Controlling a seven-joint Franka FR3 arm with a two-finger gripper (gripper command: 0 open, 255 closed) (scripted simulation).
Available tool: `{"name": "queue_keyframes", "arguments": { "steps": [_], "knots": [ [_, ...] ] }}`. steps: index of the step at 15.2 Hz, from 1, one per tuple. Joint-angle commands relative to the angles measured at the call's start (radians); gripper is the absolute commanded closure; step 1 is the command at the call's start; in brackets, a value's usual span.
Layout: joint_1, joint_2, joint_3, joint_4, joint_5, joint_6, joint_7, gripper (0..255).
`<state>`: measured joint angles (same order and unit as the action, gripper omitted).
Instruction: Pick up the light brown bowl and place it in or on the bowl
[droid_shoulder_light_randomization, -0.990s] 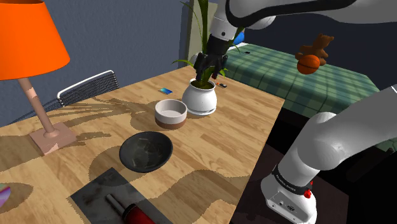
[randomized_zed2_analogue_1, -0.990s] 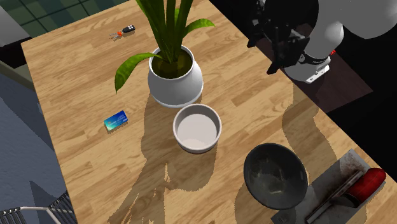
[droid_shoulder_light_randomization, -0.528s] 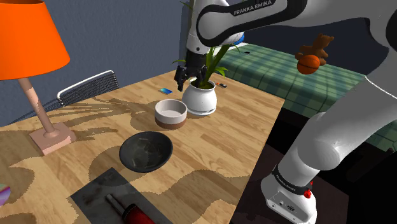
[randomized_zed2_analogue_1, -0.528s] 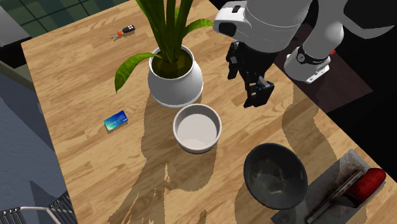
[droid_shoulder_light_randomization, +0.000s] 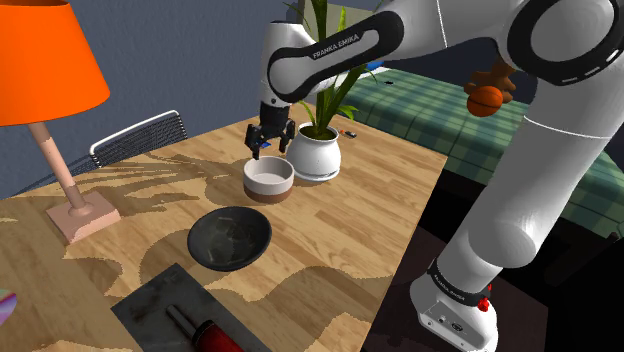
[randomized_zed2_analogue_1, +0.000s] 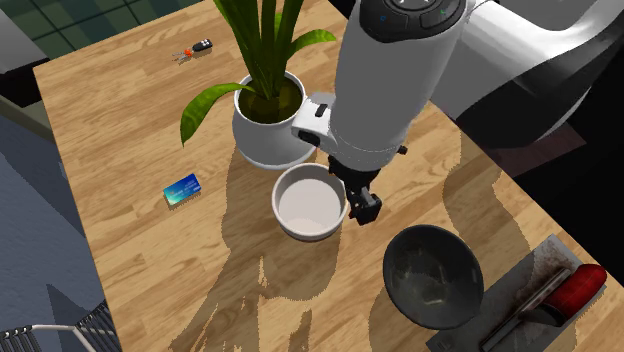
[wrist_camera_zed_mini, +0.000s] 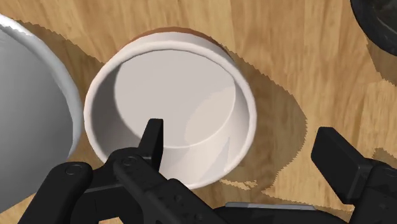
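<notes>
The white arm (droid_shoulder_light_randomization: 335, 48) bears the lettering "FRANKA EMIKA".

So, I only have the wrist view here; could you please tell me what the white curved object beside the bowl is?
Observer: That is a white pot holding a green plant.
Operator: Thanks. Where does the dark bowl sit?
Observer: The dark bowl sits on the table, apart from the light bowl, down and left of it in the shoulder view.
</notes>
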<state>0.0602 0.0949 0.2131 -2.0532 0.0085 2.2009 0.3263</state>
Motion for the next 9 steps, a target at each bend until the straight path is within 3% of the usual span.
{"name": "queue_keyframes", "arguments": {
  "steps": [1,7,9],
  "knots": [
    [0.010,0.078,0.003,0.053,-0.027,0.015,0.025,0],
    [0.053,0.311,-0.008,0.243,-0.098,0.026,0.085,0],
    [0.055,0.326,-0.010,0.237,-0.101,0.047,0.088,0]
  ]
}}
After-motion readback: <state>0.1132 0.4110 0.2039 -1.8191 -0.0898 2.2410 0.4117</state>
